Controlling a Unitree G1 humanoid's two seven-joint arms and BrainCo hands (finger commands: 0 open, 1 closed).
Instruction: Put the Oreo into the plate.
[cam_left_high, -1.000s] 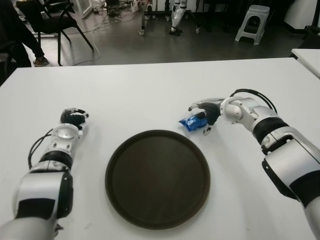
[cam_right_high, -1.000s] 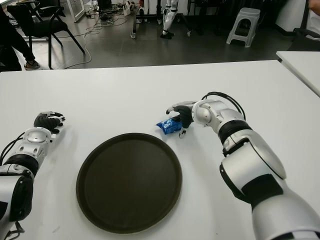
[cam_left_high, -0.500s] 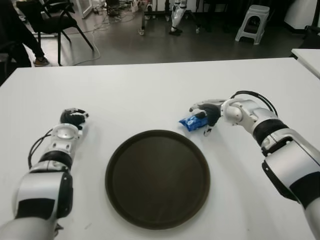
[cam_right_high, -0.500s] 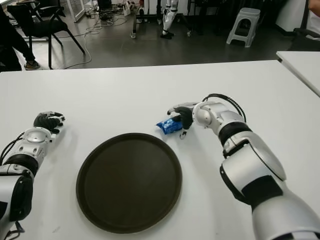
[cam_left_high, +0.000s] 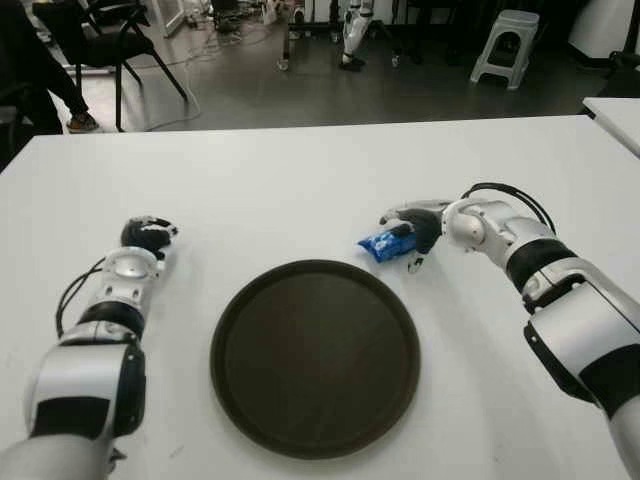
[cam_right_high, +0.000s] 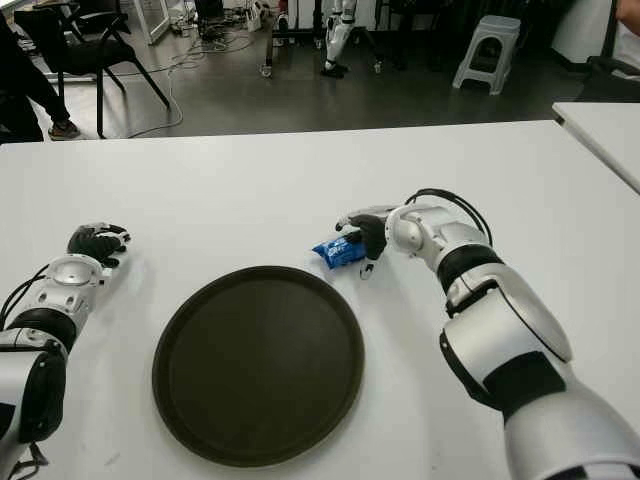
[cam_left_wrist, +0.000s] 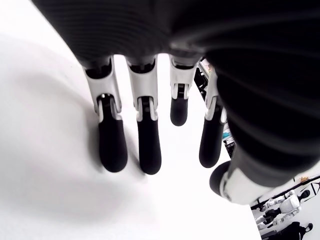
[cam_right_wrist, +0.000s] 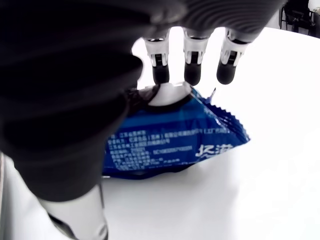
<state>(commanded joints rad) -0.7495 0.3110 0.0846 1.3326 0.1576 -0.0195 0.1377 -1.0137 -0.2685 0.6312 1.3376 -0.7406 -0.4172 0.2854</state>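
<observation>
Right hand (cam_left_high: 412, 235) fingers draped over blue Oreo pack (cam_left_high: 385, 244), not yet clamped; close thumb under first, then lift toward plate (cam_left_high: 315, 355) at 7 o'clock; left hand (cam_left_high: 148, 234) relaxed open

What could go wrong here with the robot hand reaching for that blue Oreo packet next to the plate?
The right robot hand is closing on the Oreo packet, which lies flat on the table. Its slick wrapper may slide away or slip from the fingers. The packet sits close to the plate rim, so a nudge could push it against the edge.
</observation>
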